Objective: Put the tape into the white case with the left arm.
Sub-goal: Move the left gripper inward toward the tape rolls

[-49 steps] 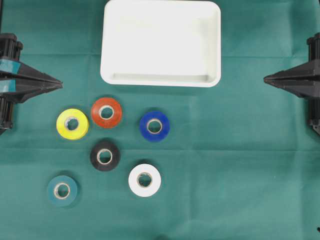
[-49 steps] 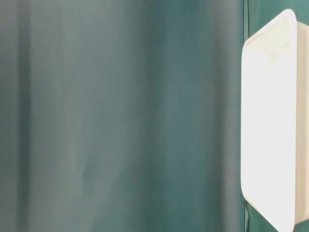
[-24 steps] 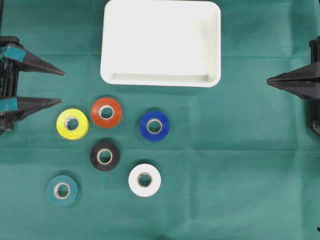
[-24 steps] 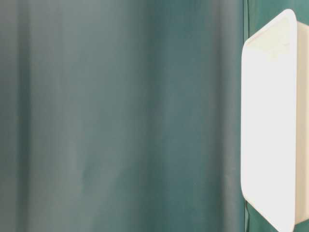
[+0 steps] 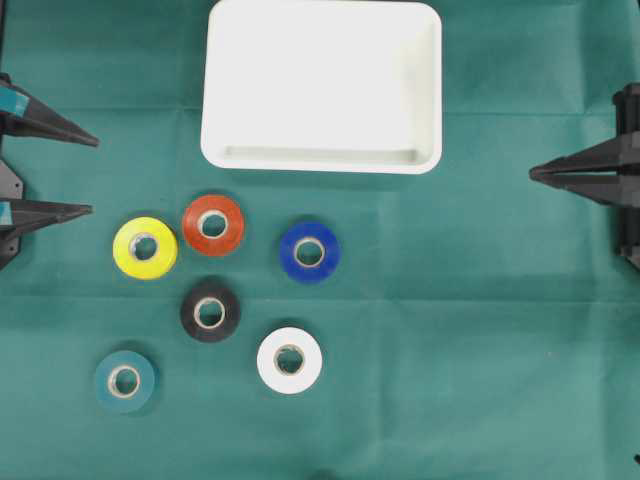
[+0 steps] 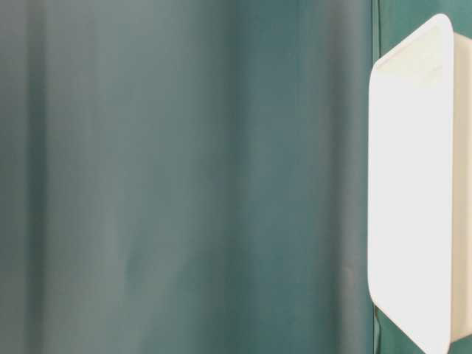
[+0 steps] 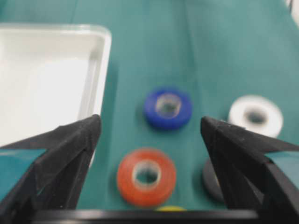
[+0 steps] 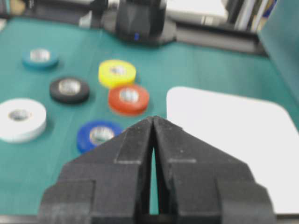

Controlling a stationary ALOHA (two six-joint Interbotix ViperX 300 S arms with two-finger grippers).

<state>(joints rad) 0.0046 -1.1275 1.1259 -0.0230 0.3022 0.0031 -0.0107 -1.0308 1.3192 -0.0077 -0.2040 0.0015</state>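
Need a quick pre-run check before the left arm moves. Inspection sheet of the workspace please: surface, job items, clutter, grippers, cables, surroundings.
Surface: green cloth, faint creases, flat.
Job's things: white case at the far middle, nothing in it. Six tape rolls lying flat in front of it, none touching: yellow tape, red tape, blue tape, black tape, white tape, teal tape.
Clutter: nothing seen.
Grippers: left gripper open at the left edge, holding nothing, clear of the rolls. Right gripper shut at the right edge, holding nothing.
Cables: nothing seen.
Surroundings: the right wrist view shows a blurred black arm base behind the rolls.
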